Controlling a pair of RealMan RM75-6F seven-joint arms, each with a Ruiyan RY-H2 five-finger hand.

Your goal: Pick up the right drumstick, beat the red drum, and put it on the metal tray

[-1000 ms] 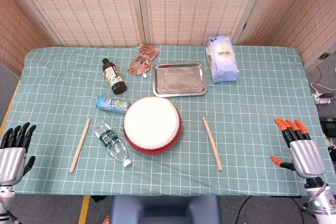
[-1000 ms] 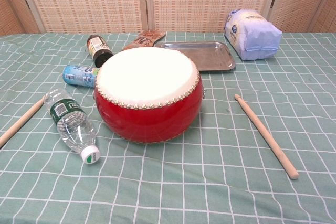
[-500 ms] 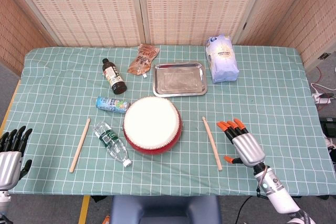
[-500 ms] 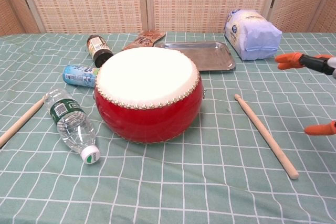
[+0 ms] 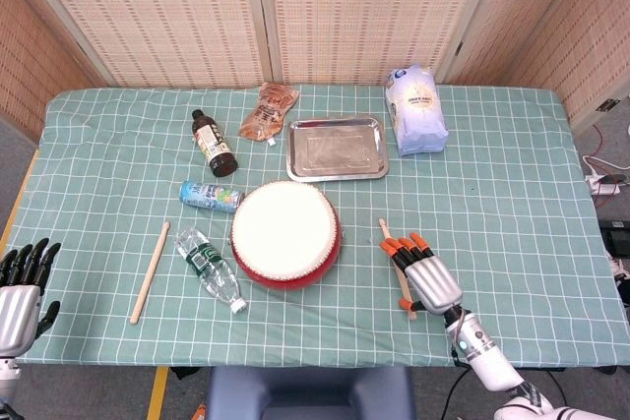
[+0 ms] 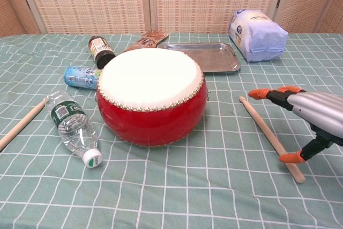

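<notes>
The red drum point(image 5: 286, 235) point(image 6: 151, 97) with a white skin stands at the table's middle. The right drumstick point(image 5: 390, 243) point(image 6: 264, 132) lies on the cloth just right of it. My right hand point(image 5: 423, 272) point(image 6: 308, 116) hovers over the stick's near half, fingers spread and orange tips apart, holding nothing. The metal tray point(image 5: 337, 150) point(image 6: 206, 56) lies flat behind the drum. My left hand point(image 5: 20, 282) stays at the table's near left edge, fingers apart and empty. A second drumstick point(image 5: 150, 271) point(image 6: 20, 124) lies left of the drum.
A water bottle point(image 5: 209, 269) point(image 6: 71, 126) lies left of the drum. Behind it are a small can point(image 5: 211, 196), a dark bottle point(image 5: 214, 143) and a brown pouch point(image 5: 268, 111). A white bag point(image 5: 415, 109) point(image 6: 255, 34) stands right of the tray.
My right hand has swept left from the table's right edge and now hangs over the right drumstick. My left hand has barely shifted.
</notes>
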